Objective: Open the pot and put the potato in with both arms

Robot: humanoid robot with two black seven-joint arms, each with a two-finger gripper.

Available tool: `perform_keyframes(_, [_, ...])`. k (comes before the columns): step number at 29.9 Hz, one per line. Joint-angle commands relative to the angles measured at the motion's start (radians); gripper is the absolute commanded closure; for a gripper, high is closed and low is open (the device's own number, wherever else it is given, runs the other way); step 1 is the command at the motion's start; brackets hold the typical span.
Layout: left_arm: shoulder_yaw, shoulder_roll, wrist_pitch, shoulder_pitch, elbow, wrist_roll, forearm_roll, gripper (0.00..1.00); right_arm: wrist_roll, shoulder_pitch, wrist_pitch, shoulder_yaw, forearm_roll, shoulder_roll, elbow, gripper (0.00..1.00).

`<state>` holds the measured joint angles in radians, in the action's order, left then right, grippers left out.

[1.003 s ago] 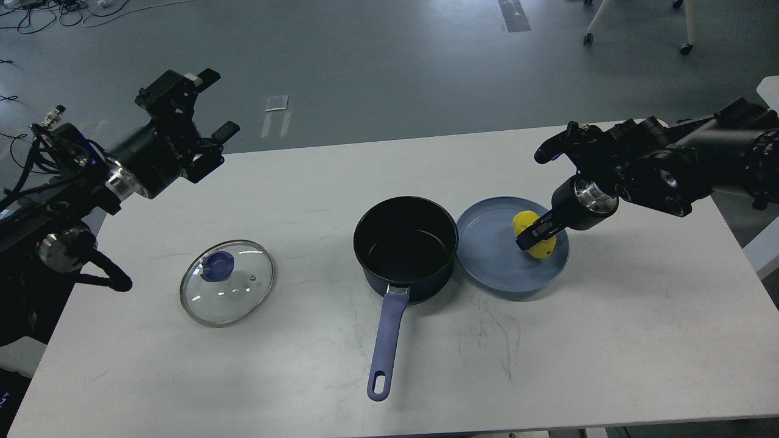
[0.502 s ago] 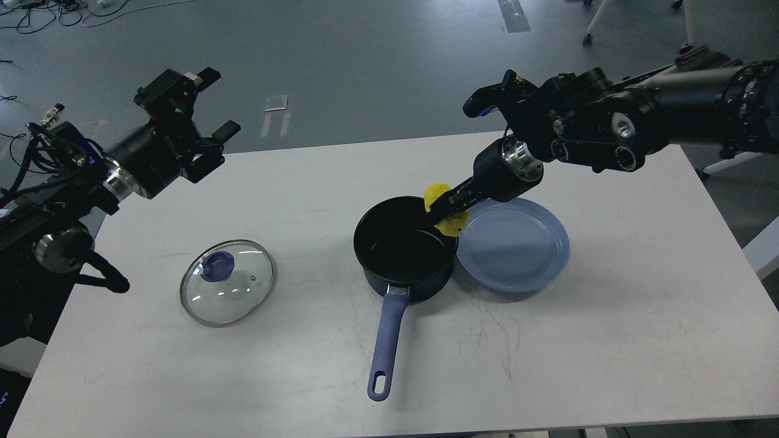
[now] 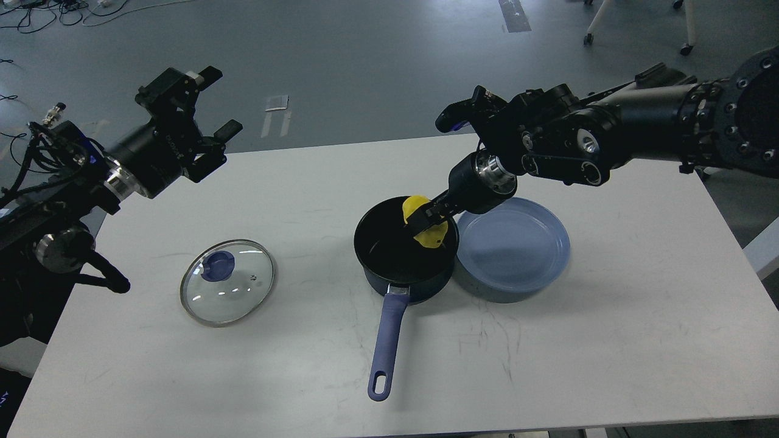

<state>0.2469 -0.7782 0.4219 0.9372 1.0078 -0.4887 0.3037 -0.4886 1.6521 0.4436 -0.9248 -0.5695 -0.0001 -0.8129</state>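
1. The yellow potato was seen pinched between the fingers of the right gripper, whose dark fingertips were pressed against its middle so that yellow showed both above and below them.
2. The potato was held over the open mouth of the black saucepan, toward the pan's far right rim; whether it touched the inner wall could not be told.
3. The right arm was reached in from the right edge, across and above the blue plate, which was left bare and stood just beside the saucepan on its right, rim against rim.
4. The saucepan's blue handle was pointed toward the near edge of the white table.
5. The glass lid, with its blue knob upward, was laid flat on the table well to the left of the saucepan.
6. The left gripper was held up above the far left corner of the table, its two fingers spread apart and nothing between them, well apart from the lid.
7. One potato, one saucepan, one lid and one plate were counted on or over the table, and two grippers were in view.
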Motion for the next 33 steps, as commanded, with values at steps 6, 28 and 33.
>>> perform_keyframes(6, [0.002,0.002,0.000,-0.002,0.000,0.000,-0.008,0.02,0.000,0.006,-0.003,0.105,0.062,-0.170,0.004,0.00])
perform_keyframes(28, [0.089,0.218,0.012,-0.126,-0.126,0.000,-0.086,0.02,0.000,-0.793,-0.083,1.127,0.454,-0.483,0.078,0.00])
perform_keyframes(33, [0.146,0.263,0.067,-0.146,-0.210,0.000,-0.119,0.02,0.000,-0.812,-0.079,1.138,0.527,-0.440,0.104,0.00])
